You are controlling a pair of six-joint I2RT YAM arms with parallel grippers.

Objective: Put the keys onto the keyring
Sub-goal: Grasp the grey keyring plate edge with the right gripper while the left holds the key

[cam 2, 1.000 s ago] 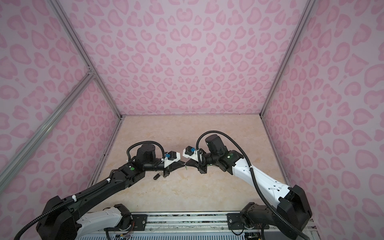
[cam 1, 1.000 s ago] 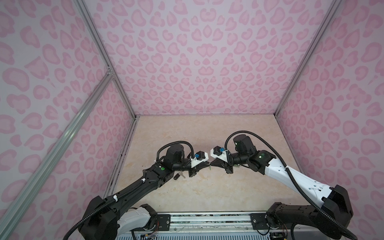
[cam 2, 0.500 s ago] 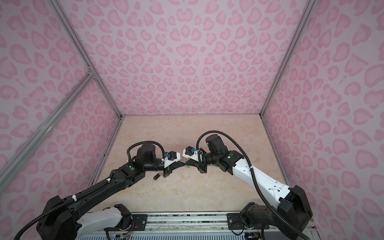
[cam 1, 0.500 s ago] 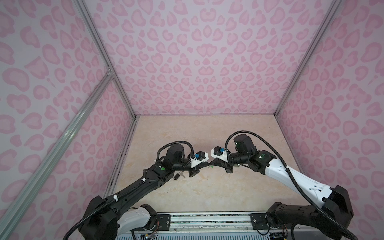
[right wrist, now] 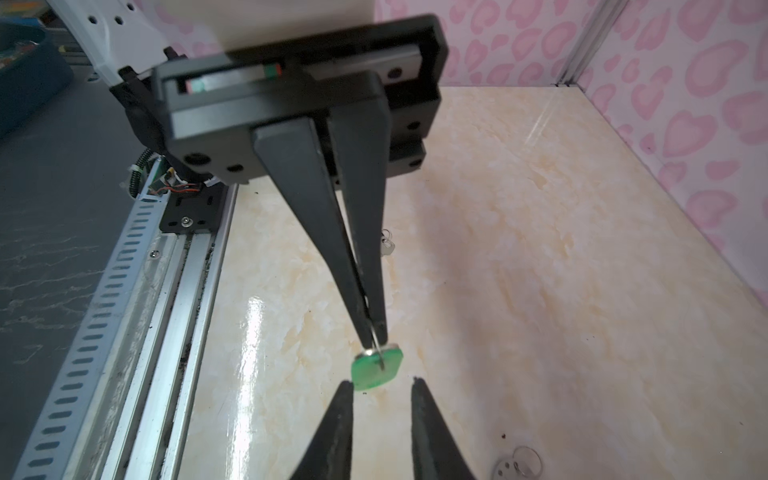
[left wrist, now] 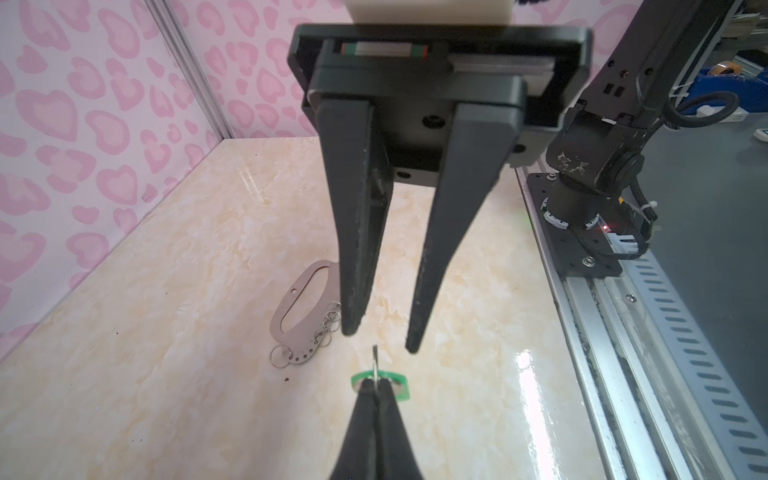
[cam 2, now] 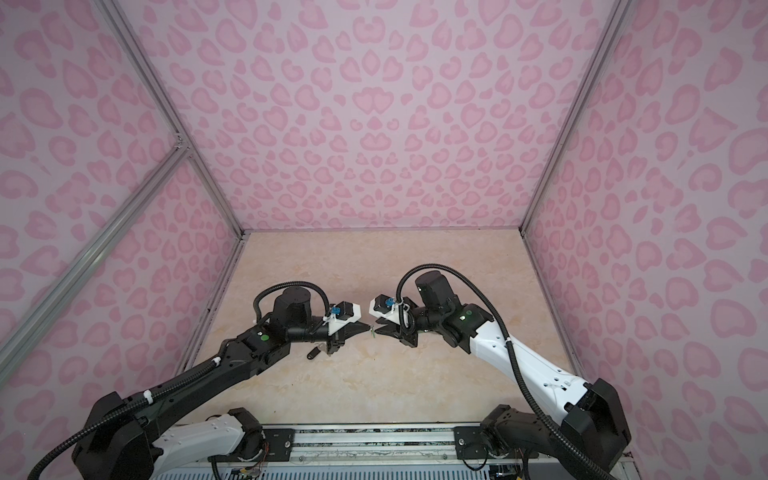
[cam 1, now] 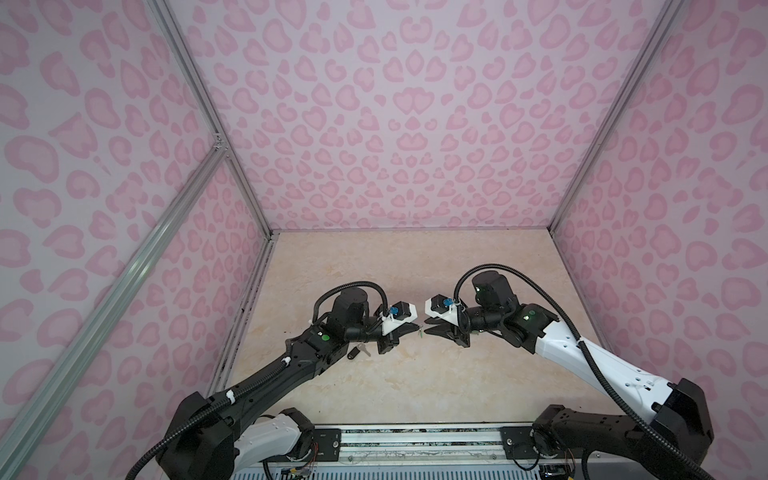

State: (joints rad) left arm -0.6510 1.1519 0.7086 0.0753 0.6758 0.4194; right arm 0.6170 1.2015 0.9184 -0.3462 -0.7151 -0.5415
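Left gripper (left wrist: pixel 376 381) jaws are pressed together, pinching the green key (right wrist: pixel 374 368) at their tips. Right gripper (right wrist: pixel 381 380) jaws, shut 1 s ago, are now spread, tips flanking the green tag. Keyring (left wrist: pixel 307 330) lies flat on the table (cam 1: pixel 415 374) below and beside the right jaws. Black key (cam 1: pixel 354 353) lies behind the left jaws.

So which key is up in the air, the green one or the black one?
The green key: it's pinched in the left claw, off the table. The black key lies loose on the table.
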